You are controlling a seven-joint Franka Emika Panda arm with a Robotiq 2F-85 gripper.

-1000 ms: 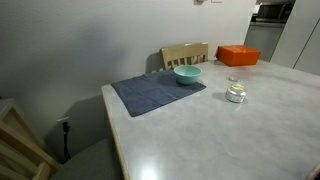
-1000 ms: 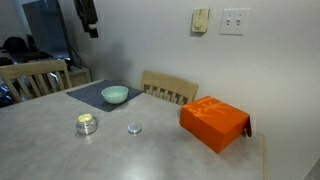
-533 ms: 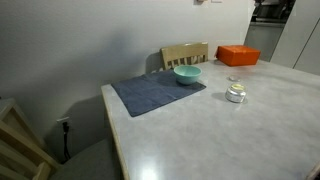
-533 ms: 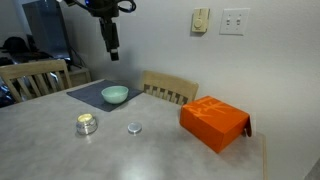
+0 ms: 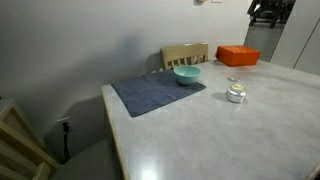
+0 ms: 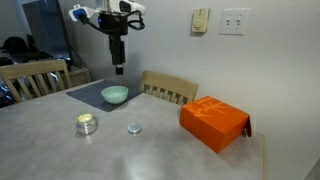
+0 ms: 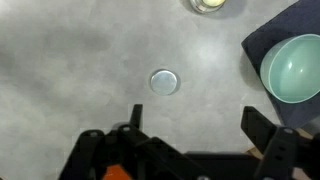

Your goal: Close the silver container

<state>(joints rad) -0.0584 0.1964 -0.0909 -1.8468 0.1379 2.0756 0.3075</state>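
1. Across the desk [image 5: 200, 140] in an exterior view, I find the silver container [image 5: 236, 94] upright on bare surface, just beside the blue mat [image 5: 150, 95] carrying the teal bowl [image 5: 187, 74]. An orange box [image 5: 238, 55] lies well apart.
2. In an exterior view, the arm [image 6: 110, 18] hangs high above the desk, jaws pointing down and clear of everything. A small round disc [image 6: 134, 128], which I judge to be the lid, lies flat near the container [image 6: 87, 124], not touching it.
3. Wrist view: jaws spread wide and empty. The disc [image 7: 164, 82] lies just ahead of them, with the container [image 7: 208, 4] at the frame edge. I judge this height suits lining up on the lid before descent.
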